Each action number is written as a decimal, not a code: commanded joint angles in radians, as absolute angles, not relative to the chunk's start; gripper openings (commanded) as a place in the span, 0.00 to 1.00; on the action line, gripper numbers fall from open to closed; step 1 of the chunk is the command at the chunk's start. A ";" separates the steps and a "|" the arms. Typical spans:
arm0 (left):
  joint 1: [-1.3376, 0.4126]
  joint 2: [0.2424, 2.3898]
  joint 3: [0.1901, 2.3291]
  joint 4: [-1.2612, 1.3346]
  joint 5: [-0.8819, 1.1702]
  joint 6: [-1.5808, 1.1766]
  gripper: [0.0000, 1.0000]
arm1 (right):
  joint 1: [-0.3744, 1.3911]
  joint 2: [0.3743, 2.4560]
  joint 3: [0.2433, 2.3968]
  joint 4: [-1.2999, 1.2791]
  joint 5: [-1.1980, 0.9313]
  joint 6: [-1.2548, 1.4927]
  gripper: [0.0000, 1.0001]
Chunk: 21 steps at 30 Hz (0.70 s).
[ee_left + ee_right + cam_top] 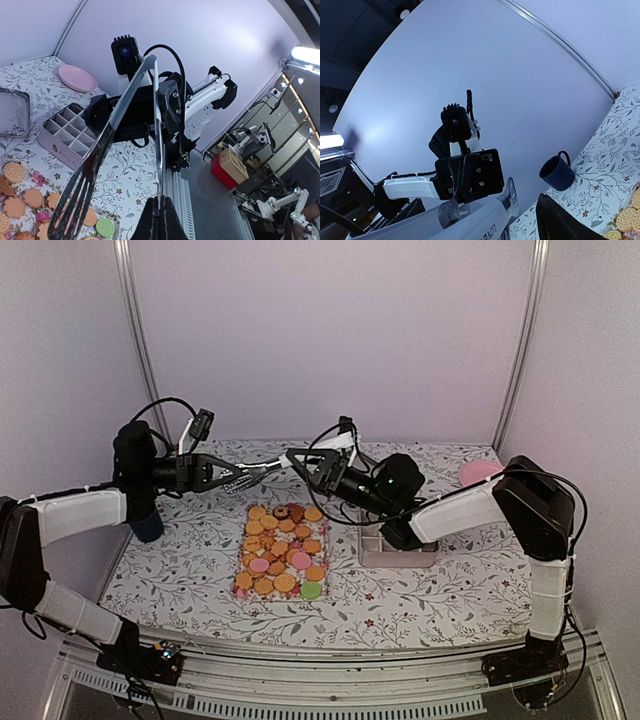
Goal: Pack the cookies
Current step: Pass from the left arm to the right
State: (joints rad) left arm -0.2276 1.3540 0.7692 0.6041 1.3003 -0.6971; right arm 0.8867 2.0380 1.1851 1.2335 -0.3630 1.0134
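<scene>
The cookies, mostly orange-golden with a few pink, green and dark ones, lie packed together on a clear sheet in mid-table; some show in the left wrist view and the right wrist view. Above their far edge, metal tongs hang level between both arms. My left gripper is shut on the tip of one tong arm. My right gripper stands open around the tongs' hinge end, its dark finger beside the handle.
A pink box with square compartments sits right of the cookies, under the right arm. A pink plate lies at the back right. A dark blue mug stands at the left behind the left arm. A grey metal tray shows at the left edge of the left wrist view.
</scene>
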 commanded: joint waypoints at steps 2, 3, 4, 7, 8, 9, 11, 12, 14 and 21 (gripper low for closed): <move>-0.218 1.343 0.763 0.683 1.293 -0.718 0.00 | 0.907 2.094 1.235 1.276 -0.362 1.048 0.70; -0.218 1.343 0.762 0.683 1.292 -0.718 0.00 | 0.907 2.099 1.242 1.285 -0.359 1.057 0.67; -0.218 1.342 0.761 0.684 1.292 -0.717 0.00 | 0.907 2.103 1.246 1.293 -0.359 1.064 0.64; -0.213 1.342 0.756 0.682 1.293 -0.711 0.00 | 0.907 2.104 1.249 1.295 -0.363 1.073 0.53; -0.212 1.341 0.755 0.680 1.294 -0.708 0.00 | 0.906 2.101 1.246 1.296 -0.367 1.072 0.50; -0.208 1.341 0.753 0.677 1.295 -0.704 0.00 | 0.904 2.097 1.241 1.297 -0.370 1.071 0.48; -0.201 1.340 0.752 0.670 1.298 -0.698 0.00 | 0.896 2.084 1.223 1.305 -0.375 1.067 0.49; -0.198 1.340 0.751 0.669 1.300 -0.697 0.00 | 0.891 2.074 1.206 1.315 -0.374 1.066 0.51; -0.194 1.337 0.750 0.666 1.303 -0.694 0.00 | 0.873 2.051 1.154 1.351 -0.369 1.070 0.62; -0.190 1.336 0.744 0.693 1.313 -0.715 0.00 | 0.834 1.960 1.051 1.379 -0.341 1.035 0.77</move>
State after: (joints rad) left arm -0.1978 1.3540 0.7502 0.6483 1.3102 -0.7002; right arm 0.8558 2.0380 1.0832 1.3357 -0.3706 1.0779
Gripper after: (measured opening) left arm 0.008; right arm 0.768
